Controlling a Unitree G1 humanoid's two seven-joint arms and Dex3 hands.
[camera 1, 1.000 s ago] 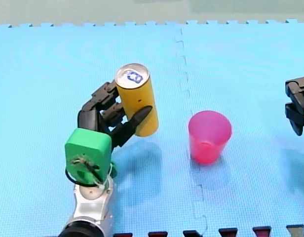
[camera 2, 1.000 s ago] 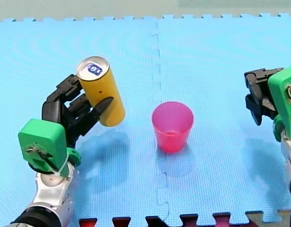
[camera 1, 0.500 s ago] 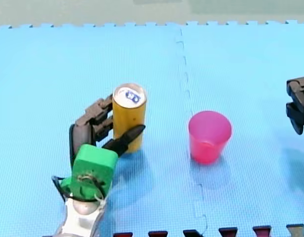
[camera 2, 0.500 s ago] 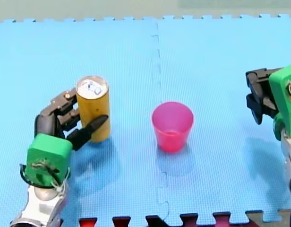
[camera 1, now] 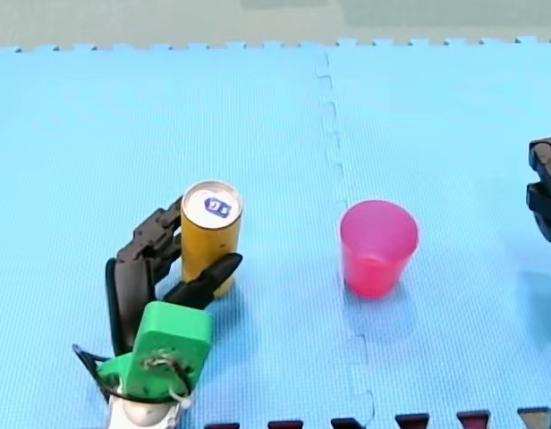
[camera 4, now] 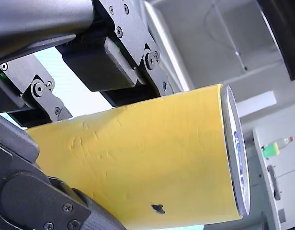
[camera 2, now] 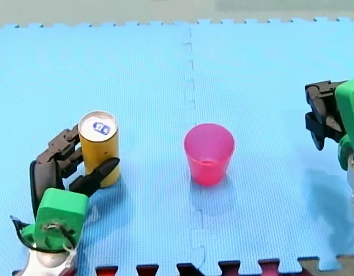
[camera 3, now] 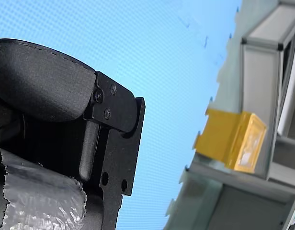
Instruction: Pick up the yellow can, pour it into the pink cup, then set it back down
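Now the left robot hand (camera 2: 62,168), lower left, clasps the upright yellow cylindrical metal can (camera 2: 101,155), axis vertical. The pink plastic cup (camera 2: 208,152) stands well apart at centre; the right robot hand (camera 2: 322,118) is at the far right.

Work surface: a blue foam mat (camera 1: 258,116) of interlocking tiles, with a toothed far edge (camera 1: 168,45). A jigsaw seam (camera 1: 332,134) runs from the far edge toward the near one. A yellow can (camera 1: 208,237) stands upright on the tile left of the seam. A pink cup (camera 1: 378,248) stands upright, mouth up, just right of the seam, well apart from the can.
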